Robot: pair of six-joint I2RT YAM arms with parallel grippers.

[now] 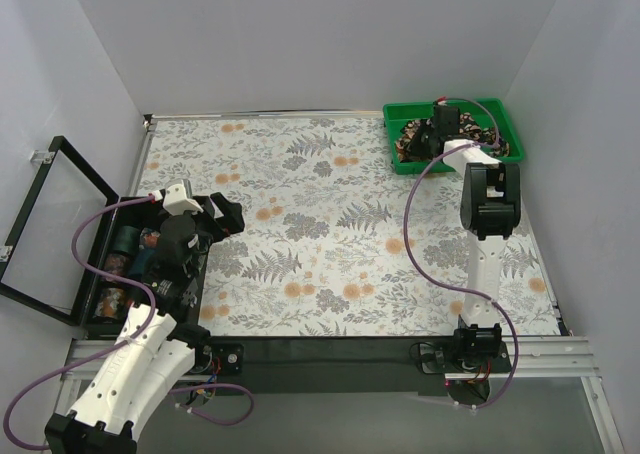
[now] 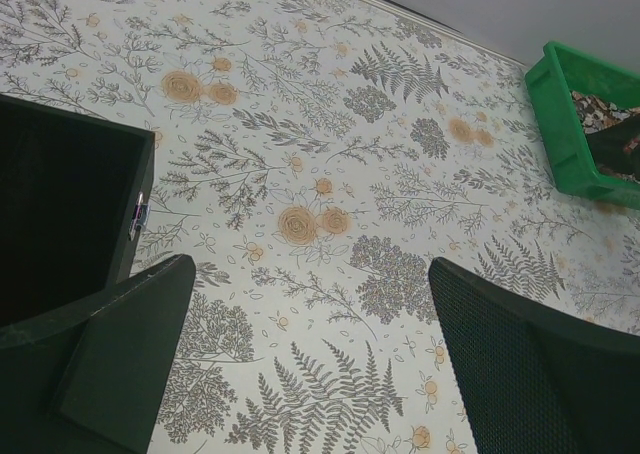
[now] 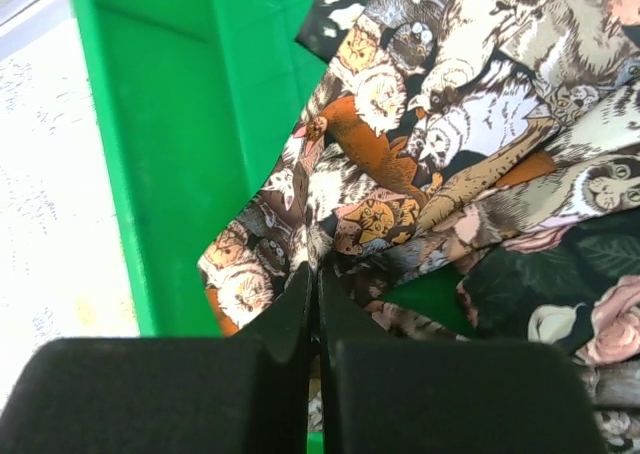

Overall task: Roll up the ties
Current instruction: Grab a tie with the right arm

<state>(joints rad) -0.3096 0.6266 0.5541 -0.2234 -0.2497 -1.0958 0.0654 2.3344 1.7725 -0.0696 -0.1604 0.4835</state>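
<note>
The right hand [image 3: 313, 279] has its two fingers pressed together on a fold at the edge of the ties [image 3: 440, 124]. These lie in a tangled heap inside the green bin [image 3: 160, 124], at the far right corner of the worktop [image 2: 330, 144]. The grip looks thin, with only a small bit of fabric at the tips, so I think the cloth can slip out when the arm lifts. The ties lie over each other, so a pull may bring up two together or drag the heap over the bin wall. The fold is close to that wall, so the bin itself may shift or tip. The left hand [image 2: 310, 269] is wide apart and holds nothing. It hangs above the worktop beside the black box [image 2: 60, 204], well apart from the bin, so it cannot help if one falls.
</note>
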